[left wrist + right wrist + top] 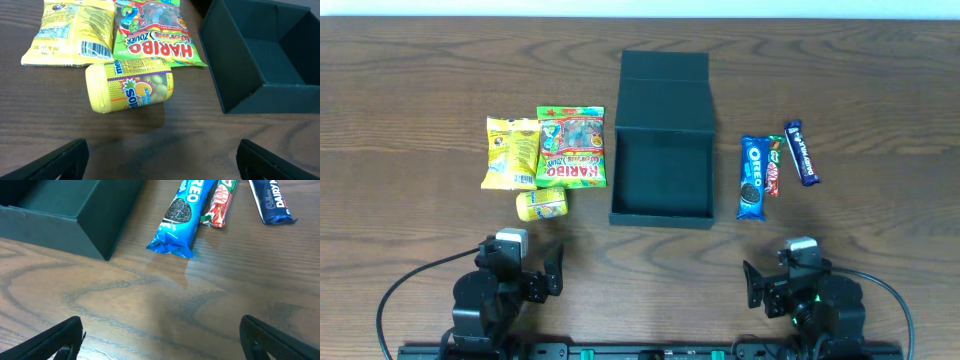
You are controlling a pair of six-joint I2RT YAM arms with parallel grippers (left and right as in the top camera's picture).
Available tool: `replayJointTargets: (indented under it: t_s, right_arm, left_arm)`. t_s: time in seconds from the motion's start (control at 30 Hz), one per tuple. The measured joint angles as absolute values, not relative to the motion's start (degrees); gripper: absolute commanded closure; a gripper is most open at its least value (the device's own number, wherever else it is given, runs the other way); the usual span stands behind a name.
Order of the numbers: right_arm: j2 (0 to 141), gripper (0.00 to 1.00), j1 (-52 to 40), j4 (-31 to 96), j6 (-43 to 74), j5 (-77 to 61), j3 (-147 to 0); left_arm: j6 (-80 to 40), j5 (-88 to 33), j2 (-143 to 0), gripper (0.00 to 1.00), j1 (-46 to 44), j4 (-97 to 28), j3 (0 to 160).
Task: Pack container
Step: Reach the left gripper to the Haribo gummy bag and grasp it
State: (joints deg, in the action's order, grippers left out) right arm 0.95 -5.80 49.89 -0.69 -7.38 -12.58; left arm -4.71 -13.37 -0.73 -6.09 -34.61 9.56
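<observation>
The dark teal container [661, 216] stands open at the table's middle, its lid [664, 92] folded back and its inside empty. It also shows in the left wrist view [260, 95] and in the right wrist view [100, 225]. Left of it lie a yellow packet [511, 152], a Haribo bag [571, 148] and a yellow Mentos tub [542, 203] on its side. Right of it lie an Oreo pack [753, 178], a KitKat bar [774, 168] and a Dairy Milk bar [801, 152]. My left gripper [162, 162] and right gripper [162, 340] are open and empty near the front edge.
The wooden table [410, 90] carries everything. Both arm bases sit at the front edge, left [485, 300] and right [820, 300], with black cables looping outward.
</observation>
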Motion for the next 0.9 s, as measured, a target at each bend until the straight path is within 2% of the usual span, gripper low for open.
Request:
replayJointTargets:
  t_s: [0.9]
  right_arm:
    - [0.95, 0.01, -5.80, 49.87, -0.69, -7.38, -12.58]
  left_arm:
    - [-4.73, -13.69, -0.73, 0.05, -6.09, -32.62, 9.56]
